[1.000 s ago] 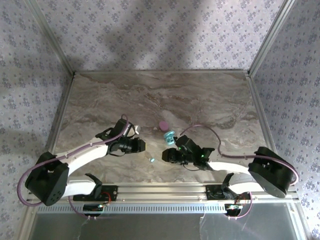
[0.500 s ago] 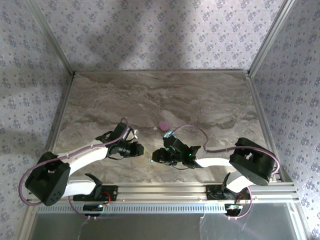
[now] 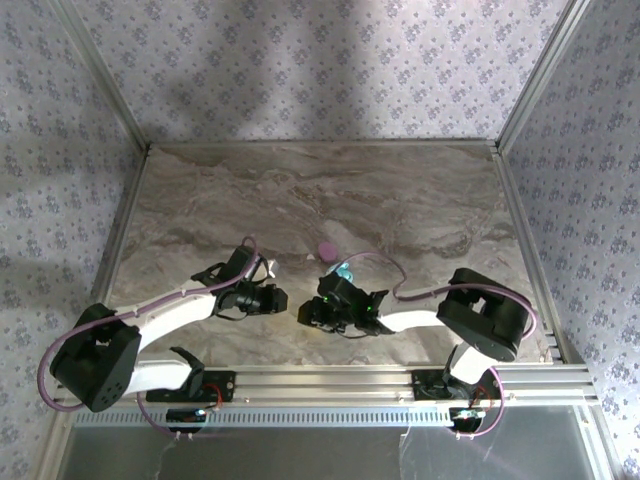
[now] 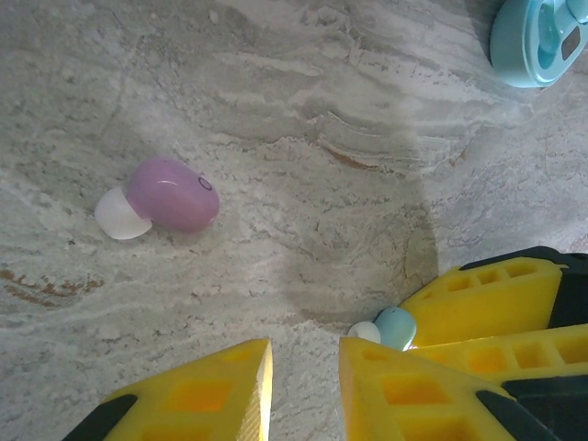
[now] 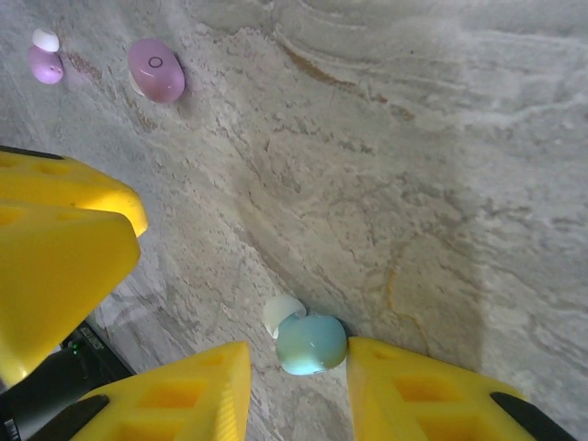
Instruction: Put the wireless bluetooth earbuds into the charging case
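Observation:
A pale teal earbud [image 5: 312, 342] with a white tip lies on the marble between the fingers of my right gripper [image 5: 299, 372]. It touches the right finger, and a gap is left to the other, so the jaws stand open around it. That earbud [image 4: 396, 327] also peeks out beside the right gripper's yellow fingers [image 4: 487, 299]. My left gripper [image 4: 305, 372] hangs open over bare marble, close by. A pink earbud [image 4: 172, 193] lies ahead of it. Two pink earbuds [image 5: 155, 70] [image 5: 44, 61] lie farther off. The teal charging case [image 4: 540, 37] lies with its inside showing.
From above, both grippers [image 3: 288, 300] [image 3: 306, 316] meet near the table's front middle. The teal case [image 3: 343, 272] sits just behind the right gripper, and a pink oval case [image 3: 327, 248] behind that. Patterned walls bound the marble table [image 3: 420, 200] on three sides.
My right arm has swung left toward the left gripper and come down over the teal earbud that lay in the open. The left gripper has barely moved.

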`<control>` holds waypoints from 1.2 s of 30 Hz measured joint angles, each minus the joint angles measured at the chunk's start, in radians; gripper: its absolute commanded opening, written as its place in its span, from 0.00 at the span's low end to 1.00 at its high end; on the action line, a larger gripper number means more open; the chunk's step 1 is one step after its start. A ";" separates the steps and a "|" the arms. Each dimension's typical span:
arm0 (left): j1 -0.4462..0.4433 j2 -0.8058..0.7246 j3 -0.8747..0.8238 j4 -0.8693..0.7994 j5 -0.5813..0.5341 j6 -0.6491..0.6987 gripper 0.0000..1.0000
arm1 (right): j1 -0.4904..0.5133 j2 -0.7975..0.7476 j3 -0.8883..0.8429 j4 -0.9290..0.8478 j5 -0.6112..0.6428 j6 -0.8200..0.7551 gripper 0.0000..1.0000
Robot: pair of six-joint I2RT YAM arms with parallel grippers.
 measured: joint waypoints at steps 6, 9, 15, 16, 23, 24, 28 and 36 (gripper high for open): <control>0.000 0.000 0.000 0.000 -0.003 0.003 0.28 | -0.002 0.011 0.012 0.000 -0.001 0.005 0.34; 0.000 -0.002 -0.001 0.000 -0.003 0.003 0.28 | -0.005 0.013 0.012 0.000 0.000 0.006 0.32; 0.000 -0.008 -0.013 0.000 -0.003 0.003 0.28 | -0.013 0.019 0.015 0.000 -0.004 0.007 0.31; 0.000 -0.009 -0.015 0.000 -0.003 0.003 0.28 | -0.015 0.020 0.018 0.000 -0.003 0.007 0.31; 0.000 -0.015 -0.026 0.000 -0.003 0.003 0.28 | -0.029 0.040 0.037 0.000 -0.018 0.006 0.30; 0.000 -0.015 -0.026 0.000 -0.003 0.003 0.28 | -0.031 0.044 0.040 0.000 -0.019 0.006 0.30; 0.000 -0.022 -0.027 0.000 -0.003 0.002 0.28 | -0.034 0.051 0.047 0.000 -0.024 0.006 0.30; 0.000 -0.035 -0.047 0.000 -0.003 0.002 0.28 | -0.035 0.068 0.075 -0.022 -0.026 0.006 0.27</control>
